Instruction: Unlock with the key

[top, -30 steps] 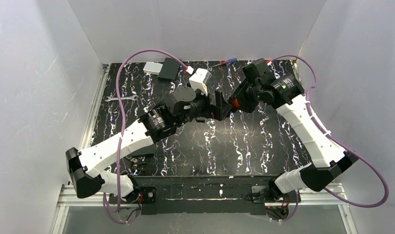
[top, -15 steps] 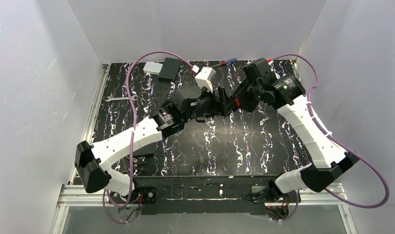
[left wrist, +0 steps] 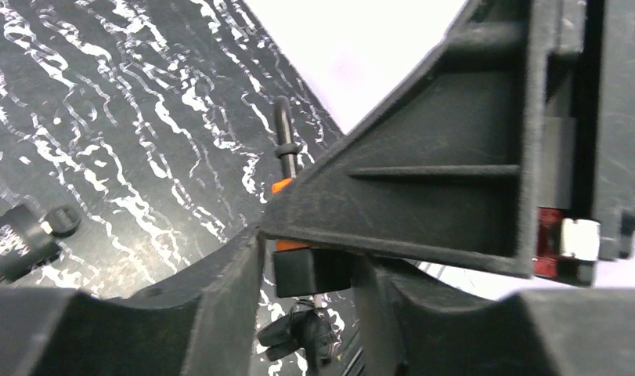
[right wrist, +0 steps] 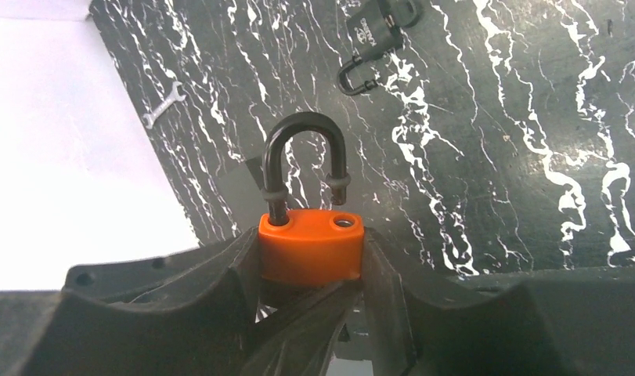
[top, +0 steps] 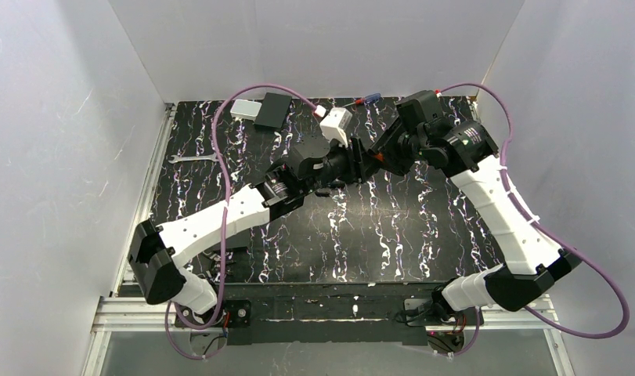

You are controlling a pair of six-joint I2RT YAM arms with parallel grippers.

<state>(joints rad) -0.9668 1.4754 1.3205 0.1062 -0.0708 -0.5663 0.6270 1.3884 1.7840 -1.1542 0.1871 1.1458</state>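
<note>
My right gripper (right wrist: 311,235) is shut on the orange padlock (right wrist: 310,254), held off the table. The padlock's black shackle (right wrist: 302,160) is raised, with one leg out of its hole. The left wrist view shows the padlock's black underside (left wrist: 310,270). The key (left wrist: 306,333), dark-headed with a short silvery blade, hangs from that underside. My left gripper (left wrist: 310,258) has its fingers on either side of the underside and key. They stand apart, with a gap showing on the left side. The two grippers meet above the table's far middle (top: 370,159).
A second, black padlock (right wrist: 374,33) with its own key lies on the marbled table (top: 377,235). A silver wrench (top: 195,158) lies at the far left. A black box (top: 272,110) and a white box (top: 242,110) sit at the back. A screwdriver (top: 362,101) lies beside them.
The left arm has reached slightly right until its gripper meets the right one. Its fingers have narrowed around the padlock's underside and key. The right gripper has kept its hold and hardly moved.
</note>
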